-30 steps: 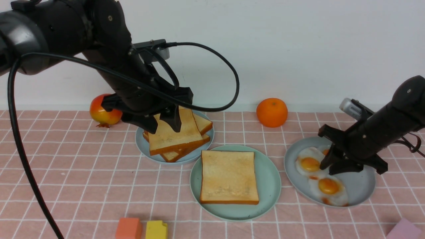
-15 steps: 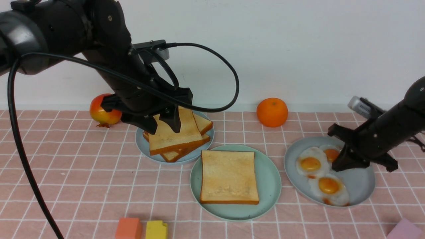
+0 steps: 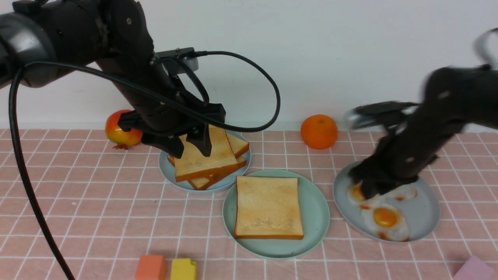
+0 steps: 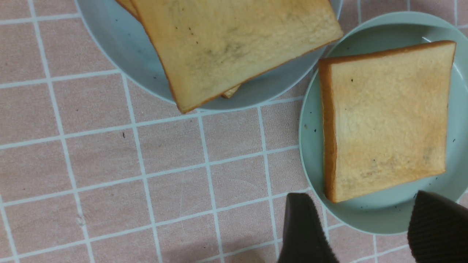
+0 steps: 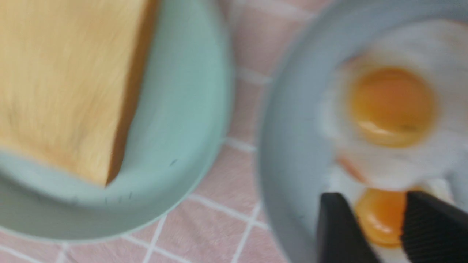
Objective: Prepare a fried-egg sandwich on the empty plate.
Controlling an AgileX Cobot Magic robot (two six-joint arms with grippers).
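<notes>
One golden toast slice lies on the mint-green plate at the table's middle; both also show in the left wrist view, toast and plate. My left gripper is open and empty, well above the table in front of a stack of toast slices on a grey-blue plate. Three fried eggs lie on the right grey-blue plate. My right gripper, blurred by motion, is low over the left egg. In the right wrist view its open jaws stand either side of a yolk.
A pomegranate and an orange sit near the back wall. An orange block, a yellow block and a pink block lie along the front edge. The left arm's cable hangs at the left.
My right arm has swung from the right side of the egg plate over to its left egg and now points down at it. The left arm and the toast have not moved.
</notes>
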